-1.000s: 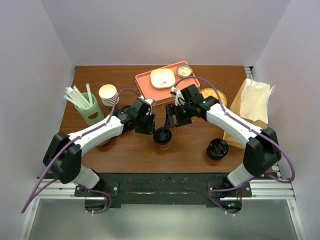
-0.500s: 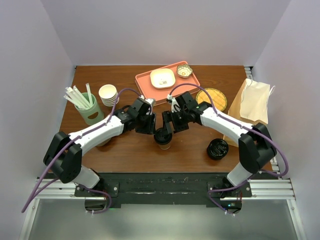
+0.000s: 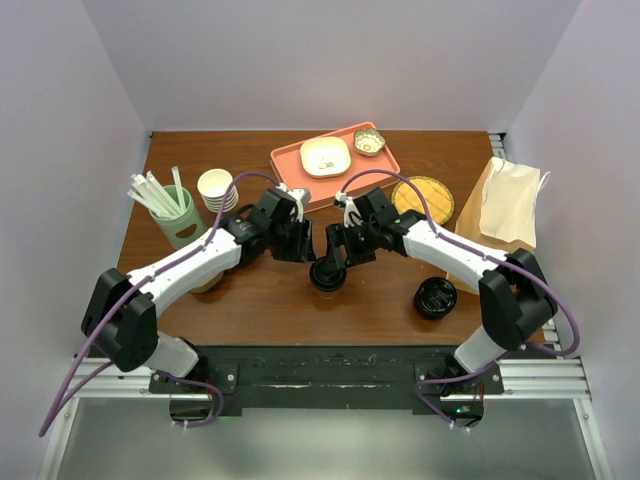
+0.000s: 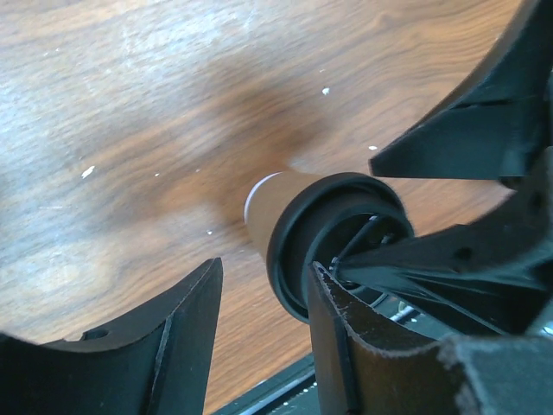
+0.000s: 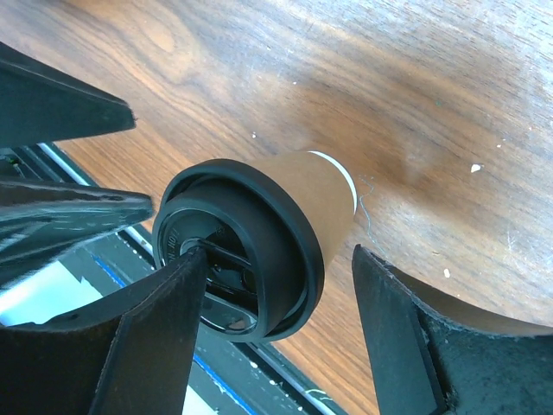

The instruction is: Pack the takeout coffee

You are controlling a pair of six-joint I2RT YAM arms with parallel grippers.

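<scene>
1. The right gripper is released. Its two black fingers are close to the takeout coffee. One finger is over the black lid, and the other is apart from the brown cup wall, with bare wood showing in the gap.
2. The left gripper is unclenched too and grasps nothing — wood grain shows between its fingers. The lid sits just beside one finger; whether they touch, I cannot tell.
3. The takeout coffee stands upright on the wooden table, near the middle of its front half, between the two wrists.
4. To its right, nearer the front edge, lies a squat black round piece. Beyond that, a brown paper bag sits at the right edge.
5. Behind the arms is a salmon tray holding a white square dish and a small patterned bowl. A round yellow mat lies near the tray's right corner.
6. Far left — a stack of cream paper cups beside a green holder of white straws.
</scene>
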